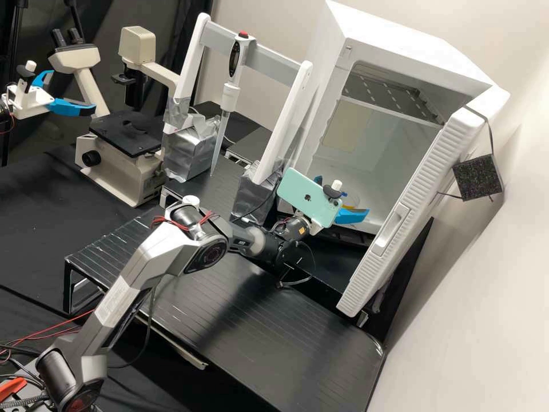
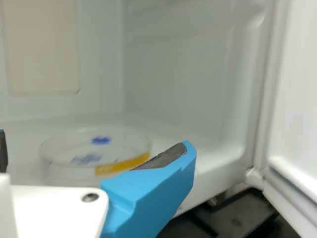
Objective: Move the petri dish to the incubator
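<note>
In the high view my gripper (image 1: 345,197) is at the incubator's (image 1: 366,143) opening, low down, its blue fingers spread apart. A clear petri dish (image 1: 355,201) shows faintly just beyond them. The wrist view has the gripper (image 2: 94,148) open, one blue finger in full and only a dark edge of the other. The petri dish (image 2: 89,148), with blue marks and a yellow strip on its side, lies flat on the white incubator floor (image 2: 168,130), ahead of and between the fingers. White gripper body hides its near lower edge.
The incubator door (image 1: 412,212) stands open beside the gripper, with a wire shelf (image 1: 394,94) high inside. A pipette (image 1: 230,97) hangs on a white stand left of the incubator, and a microscope (image 1: 123,154) is farther left. A black platform (image 1: 246,320) lies below the arm.
</note>
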`<state>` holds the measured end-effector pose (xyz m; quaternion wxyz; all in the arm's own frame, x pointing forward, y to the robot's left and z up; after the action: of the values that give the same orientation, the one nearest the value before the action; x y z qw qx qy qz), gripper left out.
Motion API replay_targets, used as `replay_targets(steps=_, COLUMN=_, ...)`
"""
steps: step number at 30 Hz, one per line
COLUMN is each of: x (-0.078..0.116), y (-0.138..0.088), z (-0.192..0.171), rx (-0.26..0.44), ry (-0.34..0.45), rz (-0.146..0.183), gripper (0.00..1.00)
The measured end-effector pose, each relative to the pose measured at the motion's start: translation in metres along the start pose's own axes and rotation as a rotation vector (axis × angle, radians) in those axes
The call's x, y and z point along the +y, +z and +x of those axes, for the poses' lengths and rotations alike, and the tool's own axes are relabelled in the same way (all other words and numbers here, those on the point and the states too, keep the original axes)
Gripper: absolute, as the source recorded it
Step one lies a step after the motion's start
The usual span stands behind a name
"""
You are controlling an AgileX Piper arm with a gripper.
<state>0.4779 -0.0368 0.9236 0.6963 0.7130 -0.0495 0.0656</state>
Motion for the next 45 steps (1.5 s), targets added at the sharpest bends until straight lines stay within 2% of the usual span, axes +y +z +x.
replay_targets(steps=7, x=0.009, y=0.005, z=-0.024, rx=0.027, ry=-0.048, rz=0.038, gripper=1.0)
replay_targets(steps=11, x=0.016, y=0.011, z=-0.04, rx=0.051, ry=-0.045, rz=0.06, gripper=1.0)
replay_targets(steps=15, x=0.023, y=0.019, z=-0.057, rx=0.068, ry=-0.028, rz=0.095, gripper=1.0)
replay_targets(steps=22, x=0.038, y=0.03, z=-0.104, rx=0.105, ry=0.045, rz=0.128, gripper=1.0)
replay_targets(steps=24, x=0.041, y=0.033, z=-0.119, rx=0.098, ry=0.061, rz=0.137, gripper=1.0)
replay_targets(steps=26, x=0.041, y=0.035, z=-0.138, rx=0.062, ry=0.064, rz=0.147, gripper=1.0)
replay_targets(steps=29, x=0.045, y=0.031, z=-0.17, rx=0.011, ry=0.08, rz=0.153, gripper=1.0)
replay_targets(steps=34, x=0.037, y=0.014, z=-0.222, rx=-0.043, ry=0.081, rz=0.168, gripper=1.0)
replay_targets(steps=41, x=0.017, y=-0.017, z=-0.291, rx=-0.065, ry=0.125, rz=0.182, gripper=1.0)
replay_targets(steps=45, x=0.006, y=-0.03, z=-0.317, rx=-0.043, ry=0.147, rz=0.225, gripper=1.0)
